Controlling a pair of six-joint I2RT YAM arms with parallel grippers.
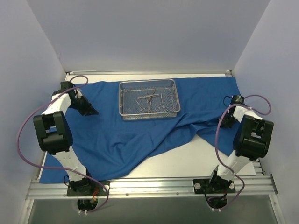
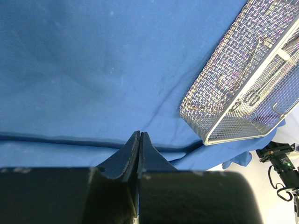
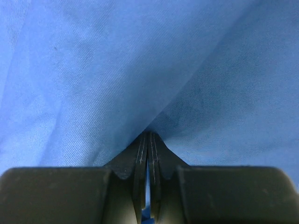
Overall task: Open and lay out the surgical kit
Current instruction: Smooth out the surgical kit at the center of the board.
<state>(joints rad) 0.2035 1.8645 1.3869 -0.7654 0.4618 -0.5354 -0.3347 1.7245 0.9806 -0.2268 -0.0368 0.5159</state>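
The royal-blue cloth wrap [image 1: 131, 135] lies spread over most of the table, with a folded ridge running from the front left up toward my right gripper. The silver wire-mesh tray [image 1: 150, 115] stands on it at the back centre and holds several steel ring-handled instruments [image 1: 149, 100]. My left gripper [image 1: 93, 112] is shut, its tips low over the cloth left of the tray; the left wrist view shows its jaws [image 2: 140, 133] pressed together with no cloth between them, and the tray [image 2: 219, 88] to the right. My right gripper [image 1: 227, 123] is shut on the cloth's right edge; the cloth [image 3: 117, 70] tents from its tips [image 3: 148, 133].
Grey walls enclose the table on three sides. Bare white tabletop [image 1: 187, 161] shows at the front right. A metal rail [image 1: 149, 186] with both arm bases runs along the near edge. Purple cables loop beside each arm.
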